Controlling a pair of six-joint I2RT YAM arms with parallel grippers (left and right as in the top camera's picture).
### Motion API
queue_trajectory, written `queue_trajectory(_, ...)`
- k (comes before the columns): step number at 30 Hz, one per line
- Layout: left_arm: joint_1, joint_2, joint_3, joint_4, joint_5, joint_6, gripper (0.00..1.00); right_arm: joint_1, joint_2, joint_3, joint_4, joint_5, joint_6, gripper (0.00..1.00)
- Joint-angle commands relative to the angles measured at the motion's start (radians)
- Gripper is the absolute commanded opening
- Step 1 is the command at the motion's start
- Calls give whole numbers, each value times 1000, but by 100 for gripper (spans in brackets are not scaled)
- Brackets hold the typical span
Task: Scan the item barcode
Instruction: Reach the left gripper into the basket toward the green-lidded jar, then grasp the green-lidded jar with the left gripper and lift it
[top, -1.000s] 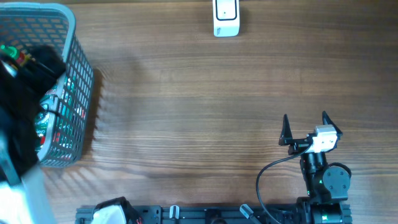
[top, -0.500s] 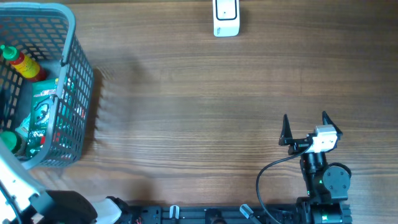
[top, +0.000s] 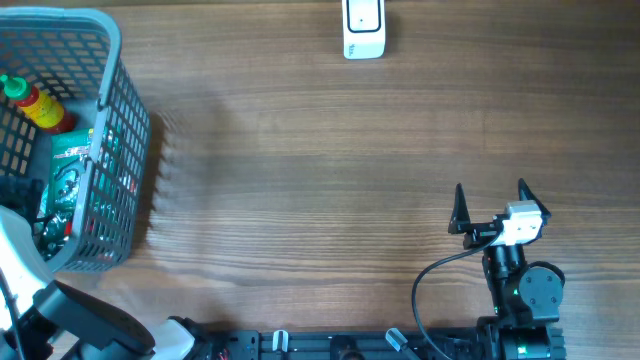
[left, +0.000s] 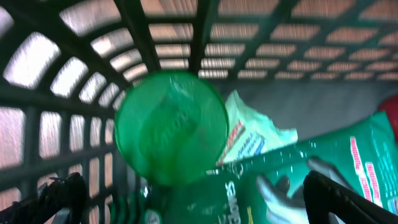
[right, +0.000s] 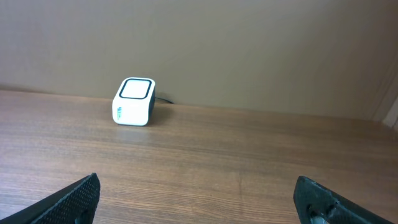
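Overhead: one basket (top: 125, 150) at the counter's (top: 300, 180) far-left corner holds one red bottle (top: 42, 108) and green packets (top: 70, 165). One white scanner (top: 363, 30) sits at the far edge, and the right end effector (top: 490, 205) stands spread near the near-right corner. Left wrist: the left end effector (left: 196, 196) is spread inside the basket, facing one green round lid (left: 171, 127). Right wrist: spread fingers frame the scanner.

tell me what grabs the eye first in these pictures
The grey basket at the left edge of the table, holding green packets and a red sauce bottle, with the open left gripper poised over a round green lid inside it. A small white scanner sits at the far edge.
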Motion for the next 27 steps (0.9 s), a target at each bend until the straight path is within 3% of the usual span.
queue_trajectory(1, 12, -3, -7, 33, -127, 23, 100, 4, -7, 0, 3, -6, -8, 100)
queue_trajectory(27, 21, 206, -7, 82, -141, -45, 100, 4, -7, -1, 3, -6, -8, 100)
